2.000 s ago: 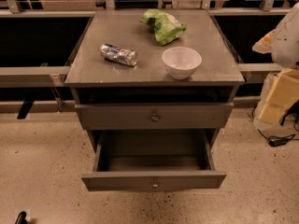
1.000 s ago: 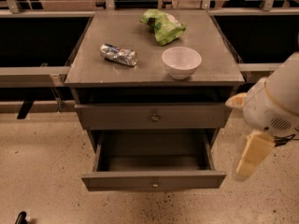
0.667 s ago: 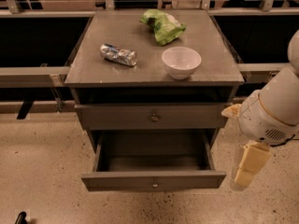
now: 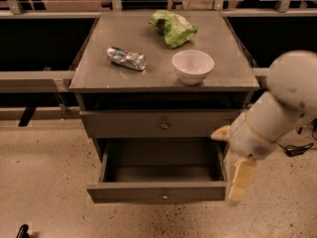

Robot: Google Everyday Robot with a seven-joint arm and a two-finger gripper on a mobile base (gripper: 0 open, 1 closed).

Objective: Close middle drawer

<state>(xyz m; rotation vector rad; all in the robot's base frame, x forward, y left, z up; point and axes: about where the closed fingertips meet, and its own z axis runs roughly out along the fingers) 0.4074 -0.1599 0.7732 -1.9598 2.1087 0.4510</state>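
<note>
The middle drawer [image 4: 161, 191] is pulled out, and its inside looks empty. Its flat grey front carries a small round knob [image 4: 164, 196]. Above it, the taller top drawer [image 4: 158, 124] is shut. The lowest drawer is hidden below the open one. My gripper [image 4: 226, 166] hangs at the open drawer's right front corner on the white arm [image 4: 282, 108]. Its two cream fingers [image 4: 241, 180] are spread apart and hold nothing. The lower finger points down beside the drawer front's right end.
On the cabinet top [image 4: 99, 73] lie a white bowl [image 4: 192, 66], a silver can [image 4: 126, 58] and a green chip bag [image 4: 172, 27]. Grey rails [image 4: 34, 78] run off both sides of the cabinet. The floor is speckled, with a black cable [image 4: 297, 149] at the right.
My arm has come in from the right edge and dropped leftward to the open drawer's right front corner. The drawer stays pulled out as before.
</note>
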